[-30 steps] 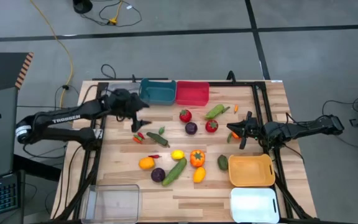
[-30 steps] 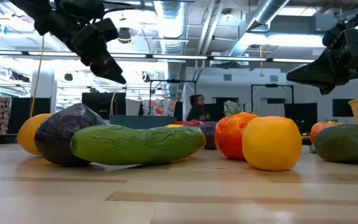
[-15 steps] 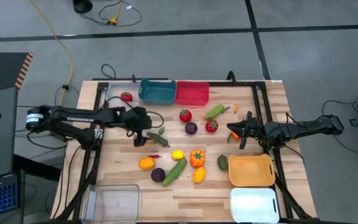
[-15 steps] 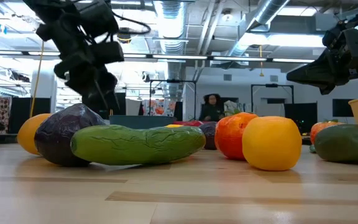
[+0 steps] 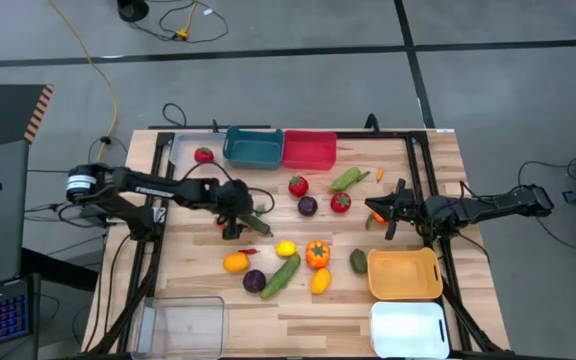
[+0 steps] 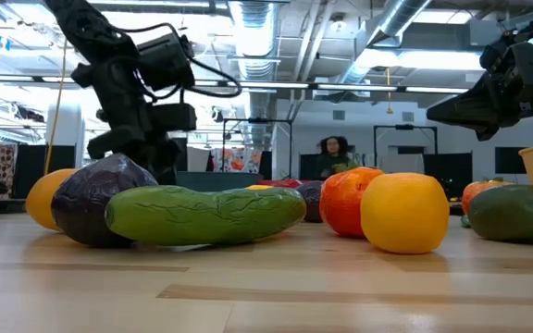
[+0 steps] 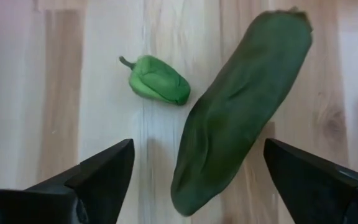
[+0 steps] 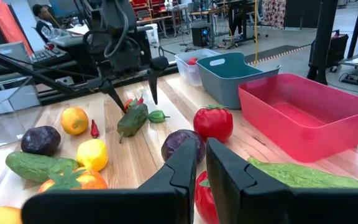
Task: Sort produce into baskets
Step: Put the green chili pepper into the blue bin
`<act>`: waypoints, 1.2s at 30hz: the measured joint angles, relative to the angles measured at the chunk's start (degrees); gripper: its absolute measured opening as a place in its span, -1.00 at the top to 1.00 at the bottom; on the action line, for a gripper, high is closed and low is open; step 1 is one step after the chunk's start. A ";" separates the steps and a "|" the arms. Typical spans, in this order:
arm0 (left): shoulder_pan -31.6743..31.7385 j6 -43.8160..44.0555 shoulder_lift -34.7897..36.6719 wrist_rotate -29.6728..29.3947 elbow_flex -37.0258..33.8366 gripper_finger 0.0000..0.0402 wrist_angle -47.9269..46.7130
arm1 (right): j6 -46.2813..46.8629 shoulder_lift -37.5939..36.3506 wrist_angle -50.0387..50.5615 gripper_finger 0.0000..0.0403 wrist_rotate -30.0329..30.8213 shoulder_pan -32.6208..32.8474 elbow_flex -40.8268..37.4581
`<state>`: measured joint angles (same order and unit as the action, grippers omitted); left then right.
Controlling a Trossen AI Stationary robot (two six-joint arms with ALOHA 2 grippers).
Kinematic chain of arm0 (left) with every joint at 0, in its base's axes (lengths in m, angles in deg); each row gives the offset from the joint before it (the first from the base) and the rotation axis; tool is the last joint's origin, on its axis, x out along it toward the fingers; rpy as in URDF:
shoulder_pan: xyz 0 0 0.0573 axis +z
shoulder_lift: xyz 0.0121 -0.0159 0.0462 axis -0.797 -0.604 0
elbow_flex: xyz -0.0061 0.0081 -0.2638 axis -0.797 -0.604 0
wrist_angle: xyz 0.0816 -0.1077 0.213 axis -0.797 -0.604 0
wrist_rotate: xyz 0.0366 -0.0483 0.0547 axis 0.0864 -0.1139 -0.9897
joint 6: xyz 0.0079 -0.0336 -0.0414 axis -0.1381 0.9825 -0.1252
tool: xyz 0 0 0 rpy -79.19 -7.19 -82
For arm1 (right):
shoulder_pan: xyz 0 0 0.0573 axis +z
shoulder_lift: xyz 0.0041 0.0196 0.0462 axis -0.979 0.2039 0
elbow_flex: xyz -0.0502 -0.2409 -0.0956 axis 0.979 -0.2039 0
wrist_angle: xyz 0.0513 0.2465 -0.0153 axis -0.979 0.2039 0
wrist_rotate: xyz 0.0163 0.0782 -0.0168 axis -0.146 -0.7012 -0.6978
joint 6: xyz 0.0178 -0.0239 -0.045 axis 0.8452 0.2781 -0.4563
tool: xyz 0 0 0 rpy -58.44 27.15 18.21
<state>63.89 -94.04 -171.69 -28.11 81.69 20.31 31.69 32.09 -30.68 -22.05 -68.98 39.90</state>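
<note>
My left gripper (image 5: 238,222) is open and low over a dark green oblong pepper (image 7: 241,112) that lies flat on the table. In the left wrist view its fingers stand on either side of the pepper's near end without touching it. A small light green pepper (image 7: 160,84) lies just beyond. The right wrist view shows the same gripper (image 8: 134,93) over the pepper (image 8: 132,119). My right gripper (image 5: 383,215) is slightly open and waits above the table's right side, with nothing between its fingers (image 8: 202,168). More produce lies mid-table: a cucumber (image 5: 281,273), an orange pepper (image 5: 317,254) and a purple cabbage (image 5: 254,281).
Pale grey (image 5: 183,150), teal (image 5: 253,147) and red (image 5: 309,150) bins stand at the far edge; a red fruit (image 5: 203,155) lies in the grey one. Orange-yellow (image 5: 403,273) and white (image 5: 408,328) bins stand near right, a clear bin (image 5: 180,325) near left. A person (image 6: 333,148) is beyond the table.
My left gripper has come down from high over the table's far left to just above the dark green pepper, moving toward the near and right edges. It has stayed open. As the arm moved off, the grey bin with the red fruit came into sight.
</note>
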 joint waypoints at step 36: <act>0.00 3.15 -3.50 -0.17 0.00 0.37 1.65 | 0.00 0.00 0.00 0.67 0.01 -0.01 -0.01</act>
<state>63.89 -90.89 -175.19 -28.28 81.69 21.95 31.69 32.09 -30.68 -22.04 -68.99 39.89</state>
